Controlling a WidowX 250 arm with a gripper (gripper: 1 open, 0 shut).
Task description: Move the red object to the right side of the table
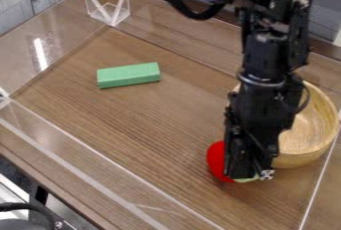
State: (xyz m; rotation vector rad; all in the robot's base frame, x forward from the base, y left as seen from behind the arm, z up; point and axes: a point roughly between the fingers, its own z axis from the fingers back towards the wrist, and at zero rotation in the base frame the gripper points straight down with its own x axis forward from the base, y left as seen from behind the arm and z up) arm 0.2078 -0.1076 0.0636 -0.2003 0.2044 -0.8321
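Red object [218, 160]: bright red, rounded, only its left edge visible at lower right of the frame, just left of the wooden bowl [309, 126]; most of the rest is hidden behind the black hand [246, 172], whose jaws are clamped together on it. Leafy tip just visible as a small pale green sliver below the hand. Tabletop [120, 124] wood-grain. No legible writing.

No writing, label, brand, number or sign can be read anywhere in the view.
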